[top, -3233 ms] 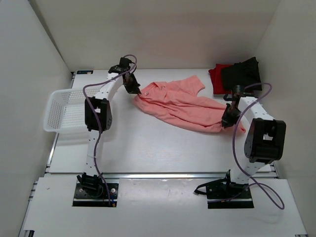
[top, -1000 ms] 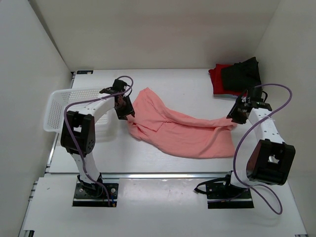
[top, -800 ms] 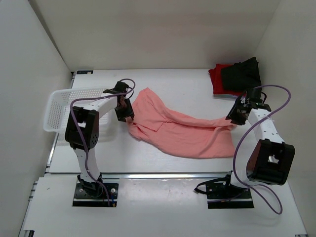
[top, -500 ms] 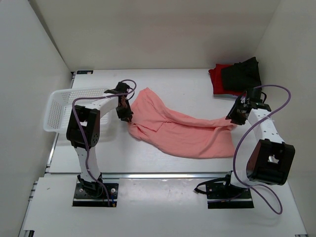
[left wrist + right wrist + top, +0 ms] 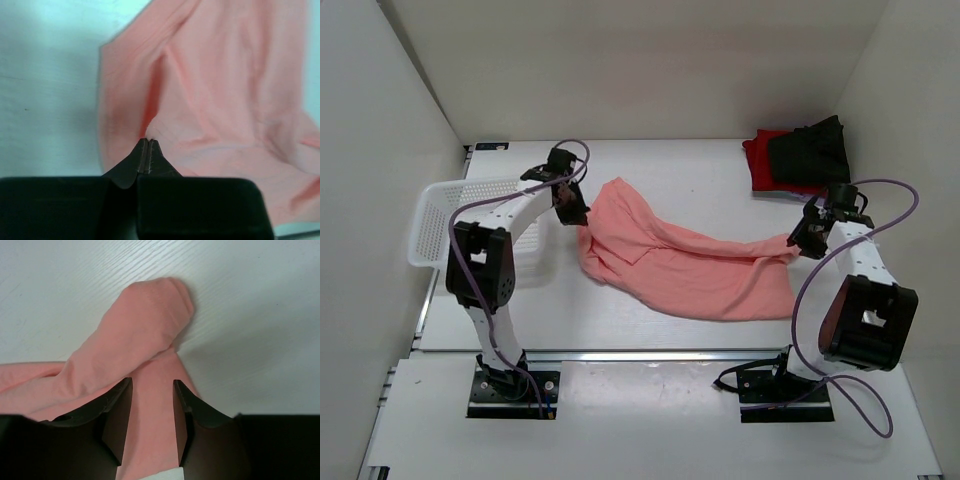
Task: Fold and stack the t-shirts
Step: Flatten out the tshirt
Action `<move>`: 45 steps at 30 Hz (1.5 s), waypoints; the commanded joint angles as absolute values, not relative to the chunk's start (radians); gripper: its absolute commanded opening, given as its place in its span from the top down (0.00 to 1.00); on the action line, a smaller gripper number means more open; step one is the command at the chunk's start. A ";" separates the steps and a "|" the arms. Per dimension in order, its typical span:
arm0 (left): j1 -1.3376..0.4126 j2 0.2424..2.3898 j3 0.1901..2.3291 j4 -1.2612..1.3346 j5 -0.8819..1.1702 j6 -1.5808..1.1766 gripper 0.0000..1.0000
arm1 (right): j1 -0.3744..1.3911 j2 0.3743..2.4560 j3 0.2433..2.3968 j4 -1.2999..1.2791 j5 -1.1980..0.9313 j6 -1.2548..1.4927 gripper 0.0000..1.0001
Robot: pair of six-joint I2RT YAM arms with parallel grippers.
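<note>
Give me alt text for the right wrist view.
The right fingers stand open astride a strip of the salmon-pink t-shirt, not closed on it. Beyond them the cloth ends in a rounded, rolled fold on the white table.

Lab test cell, white walls boxing in the table

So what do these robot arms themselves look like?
The left arm and right arm are white tubes with chunky black joints, each trailed by a looping purple cable. The left gripper and right gripper are black, with two tapered fingers.
</note>
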State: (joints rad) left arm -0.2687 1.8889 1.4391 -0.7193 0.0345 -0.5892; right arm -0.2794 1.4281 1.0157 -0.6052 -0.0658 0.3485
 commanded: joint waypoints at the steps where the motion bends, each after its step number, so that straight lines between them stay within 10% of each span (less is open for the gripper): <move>1: -0.253 1.741 1.519 -0.703 0.089 -0.641 1.00 | -0.287 1.463 1.000 -0.546 -0.034 0.363 0.64; 24: -0.184 1.684 1.852 -0.707 0.204 -0.779 1.00 | -0.287 1.651 1.045 -0.404 -0.156 0.429 0.66; 41: -0.178 1.695 1.848 -0.707 0.218 -0.788 1.00 | -0.261 1.919 1.296 -0.299 -0.304 0.612 0.47; 43: -0.172 1.697 1.847 -0.710 0.215 -0.785 1.00 | -0.252 1.953 1.343 -0.337 -0.321 0.586 0.58; 45: -0.163 1.697 1.851 -0.709 0.215 -0.790 1.00 | -0.239 1.982 1.417 -0.385 -0.327 0.571 1.00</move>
State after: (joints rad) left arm -0.1806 1.7191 1.8393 -0.7120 0.2054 -0.7807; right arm -0.2600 1.9640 1.3136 -0.3603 -0.2974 0.5758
